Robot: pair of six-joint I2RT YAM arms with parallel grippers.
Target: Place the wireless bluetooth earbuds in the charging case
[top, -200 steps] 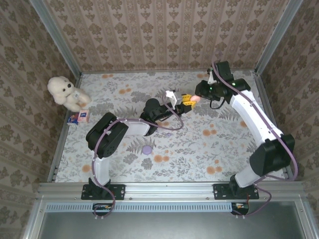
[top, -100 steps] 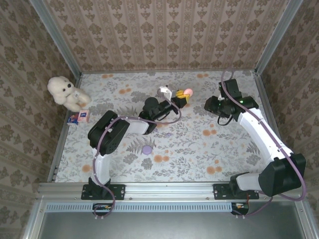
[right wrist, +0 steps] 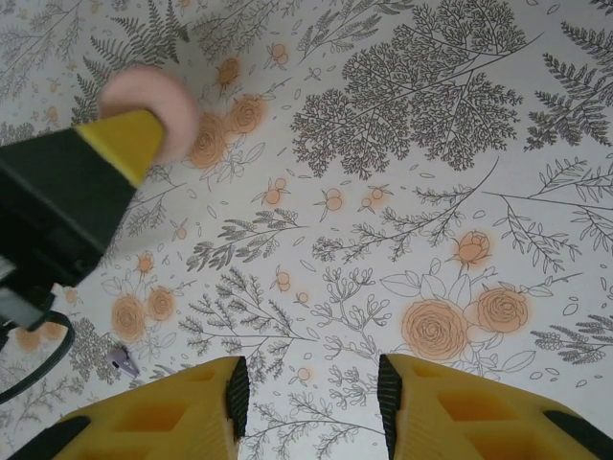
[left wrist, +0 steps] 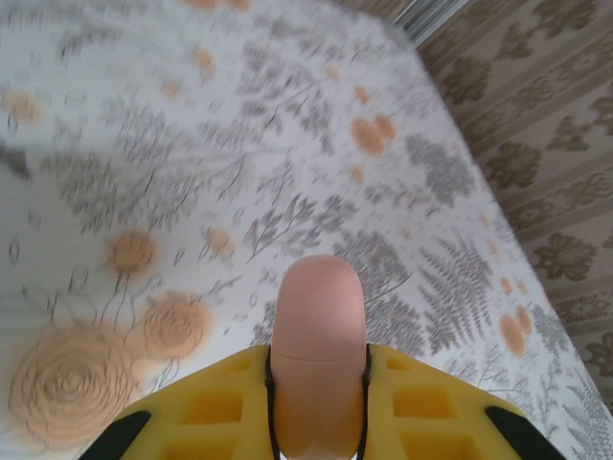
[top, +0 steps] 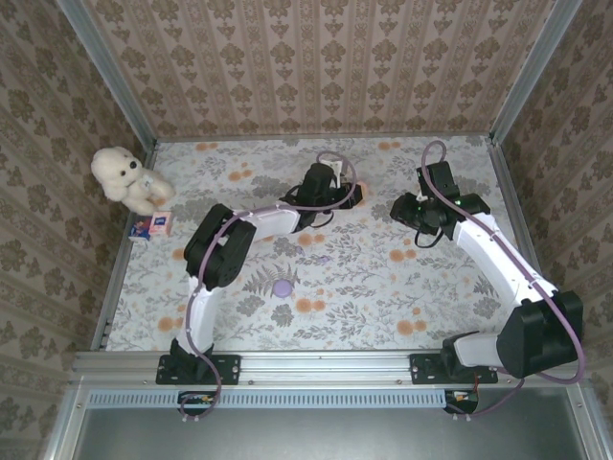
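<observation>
"How many round cases were on the cloth?"

"Two: one purple case (top: 282, 287) and one pink case (left wrist: 318, 326)."

"And earbuds?"

"One lilac earbud (right wrist: 122, 360) was all I could make out."

"What else did you count?"

"One white plush toy (top: 127, 178), two small boxes (top: 151, 226), and two arms: the left arm (top: 218, 251) and the right arm (top: 493, 249)."
</observation>
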